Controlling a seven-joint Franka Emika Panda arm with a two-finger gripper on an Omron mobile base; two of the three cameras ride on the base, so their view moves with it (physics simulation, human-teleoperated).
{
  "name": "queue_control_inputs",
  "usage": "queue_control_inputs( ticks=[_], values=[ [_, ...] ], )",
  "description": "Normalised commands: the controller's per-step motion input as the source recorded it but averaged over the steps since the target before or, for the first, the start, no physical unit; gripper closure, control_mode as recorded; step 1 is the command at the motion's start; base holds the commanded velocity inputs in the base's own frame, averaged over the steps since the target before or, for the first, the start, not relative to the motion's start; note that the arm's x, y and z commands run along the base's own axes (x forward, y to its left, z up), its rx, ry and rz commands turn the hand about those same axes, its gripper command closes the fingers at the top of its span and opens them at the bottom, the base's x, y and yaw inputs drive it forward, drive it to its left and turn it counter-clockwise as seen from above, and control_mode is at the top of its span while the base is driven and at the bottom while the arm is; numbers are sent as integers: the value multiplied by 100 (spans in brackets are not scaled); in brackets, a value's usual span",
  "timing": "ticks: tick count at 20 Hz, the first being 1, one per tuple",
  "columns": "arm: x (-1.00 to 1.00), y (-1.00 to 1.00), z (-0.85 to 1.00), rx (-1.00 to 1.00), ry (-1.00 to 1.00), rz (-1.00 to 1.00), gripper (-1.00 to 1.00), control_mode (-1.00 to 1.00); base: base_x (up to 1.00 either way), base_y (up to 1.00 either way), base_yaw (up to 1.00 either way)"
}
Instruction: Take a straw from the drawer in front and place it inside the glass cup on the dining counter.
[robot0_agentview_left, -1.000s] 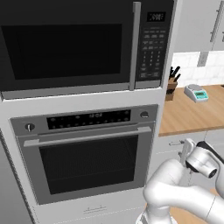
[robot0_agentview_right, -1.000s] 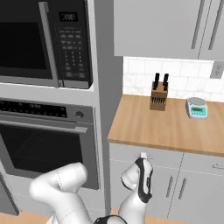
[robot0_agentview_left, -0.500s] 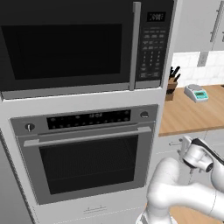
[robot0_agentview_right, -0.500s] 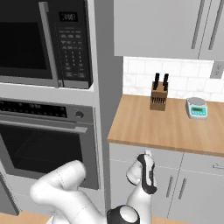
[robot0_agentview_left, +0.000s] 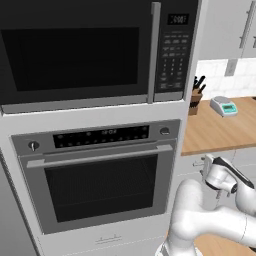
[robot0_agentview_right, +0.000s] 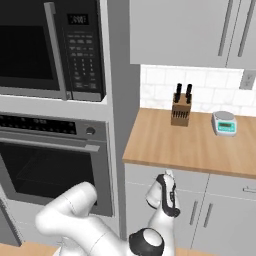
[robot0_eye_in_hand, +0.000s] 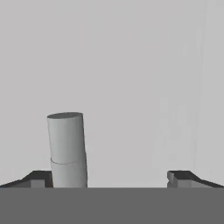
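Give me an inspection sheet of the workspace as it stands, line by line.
Surface: wooden worktop, bare apart from two items at the back.
Job's things: drawer under the worktop's edge, front shut.
Clutter: knife block and small scale, both near the tiled wall.
Grippers: pincer open, held close to the drawer front. In the hand view a grey bar, probably the drawer's handle, stands beside one fingertip, not yet clamped.
Cables: nothing seen.
Surroundings: microwave above an oven with its door shut, and grey wall cabinets over the worktop.
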Motion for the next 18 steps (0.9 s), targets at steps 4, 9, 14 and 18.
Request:
queue_control_inputs(
  ticks=[4,9,14,18],
  values=[
    [33,-13,-49,0,7,0,-100,-100,0,0,0],
    [5,-25,-76,0,18,0,-100,-100,0,0,0],
    [-1,-27,-92,0,18,0,-100,-100,0,0,0],
    [-30,-30,-100,2,17,0,-100,-100,0,0,0]
  ],
)
